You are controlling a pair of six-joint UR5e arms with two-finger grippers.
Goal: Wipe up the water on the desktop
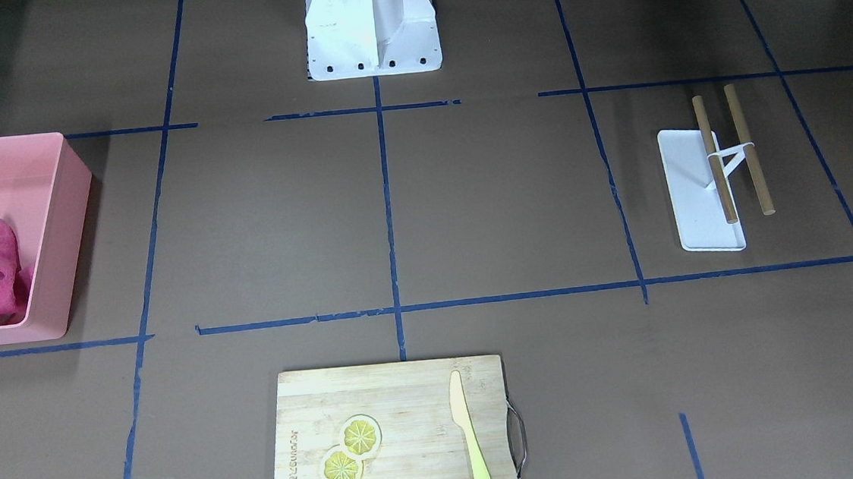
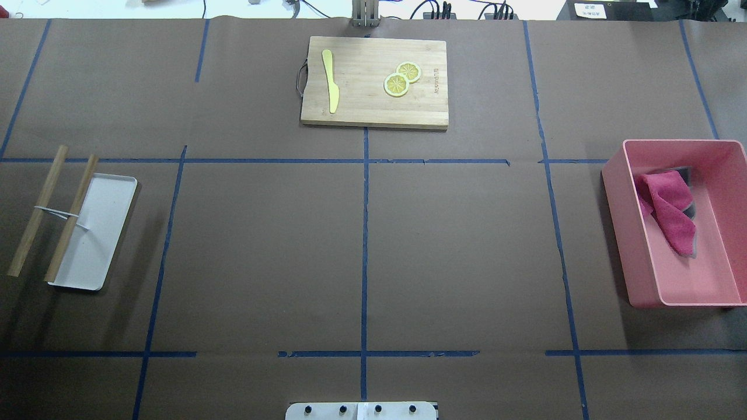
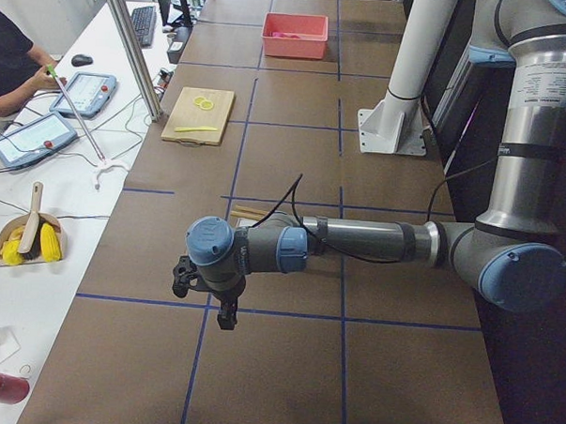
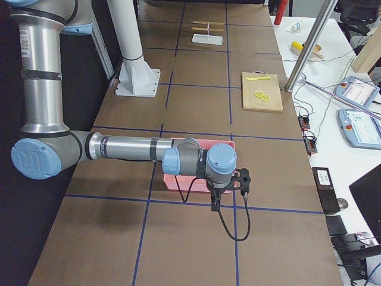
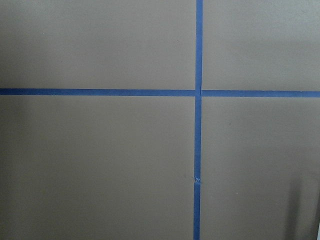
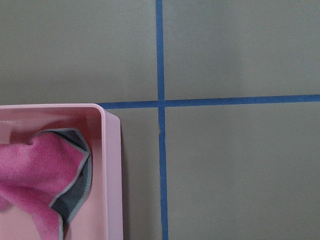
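Read positions from the overhead view as a clock dial. The worktop (image 2: 262,251), dark brown and divided by blue tape lines (image 2: 365,233), fills the whole dial.

- 12 o'clock: a bamboo cutting board (image 2: 362,108) carries a yellow knife (image 2: 330,81) and two lemon slices (image 2: 397,85).
- 3 o'clock: a pink bin (image 2: 630,233) holds a crumpled pink cloth (image 2: 668,213) with a grey underside.
- 9 o'clock: a white tray (image 2: 102,233) lies beside two wooden rods (image 2: 35,216) joined by a white bracket. One rod overlaps the tray edge.

The left hand (image 3: 226,315) hangs above bare worktop, pointing down over a tape crossing. The right hand (image 4: 214,202) hangs just outside a corner of the pink bin. Both hands are open.
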